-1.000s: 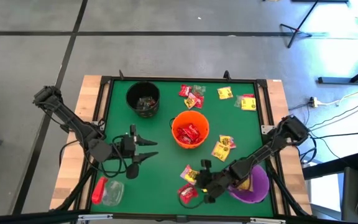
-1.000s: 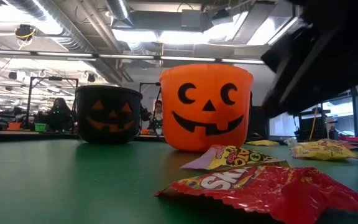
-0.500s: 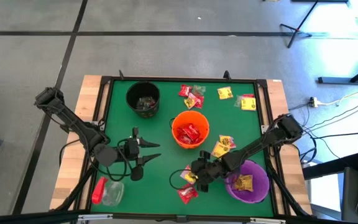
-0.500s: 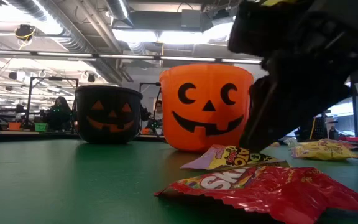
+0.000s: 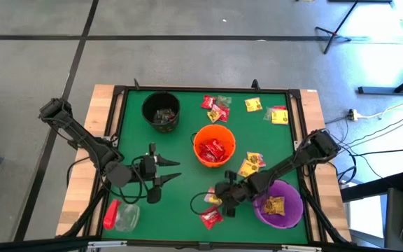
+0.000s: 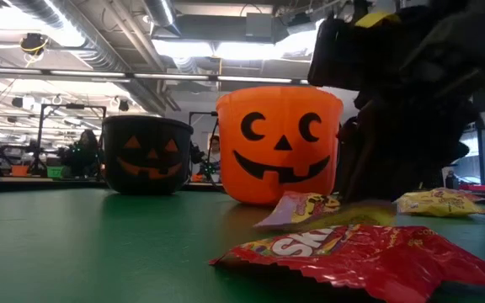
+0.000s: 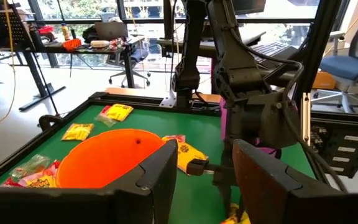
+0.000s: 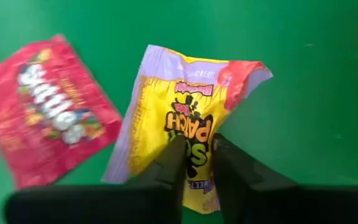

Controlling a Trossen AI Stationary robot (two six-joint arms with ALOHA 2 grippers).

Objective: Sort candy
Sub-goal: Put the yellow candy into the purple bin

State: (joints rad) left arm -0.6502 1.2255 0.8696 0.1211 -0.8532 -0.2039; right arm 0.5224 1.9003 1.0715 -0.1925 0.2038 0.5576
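A yellow candy packet (image 8: 188, 109) lies on the green table (image 5: 180, 203) near the front, just left of the purple bucket (image 5: 289, 210). It also shows in the low view (image 6: 306, 206). My right gripper (image 8: 197, 158) is down on it, shut on it. A red candy packet (image 8: 45, 109) lies flat beside it, nearer the table's near edge (image 5: 210, 218). My left gripper (image 5: 173, 170) is open and empty at the table's left middle, pointing toward the orange bucket (image 5: 214, 145). My right gripper pinches the yellow packet between its two fingers (image 8: 176, 165), at the middle of one short end (image 8: 197, 146). The fingers come from above, slanting down. The packet's far end (image 6: 280, 217) rests on the table, and the held end is tipped up a little.
The orange bucket holds red packets, a black bucket (image 5: 161, 110) stands at the far left, and the purple bucket holds yellow ones. More packets lie by the far edge (image 5: 215, 106), (image 5: 278, 114) and right of the orange bucket (image 5: 250, 164). A red-capped clear jar (image 5: 121, 215) lies at the near left.
My right gripper has gone a little toward the table's far side and down onto the yellow packet. The packet's held end now stands tipped up a little from the table; its other end has stayed down.
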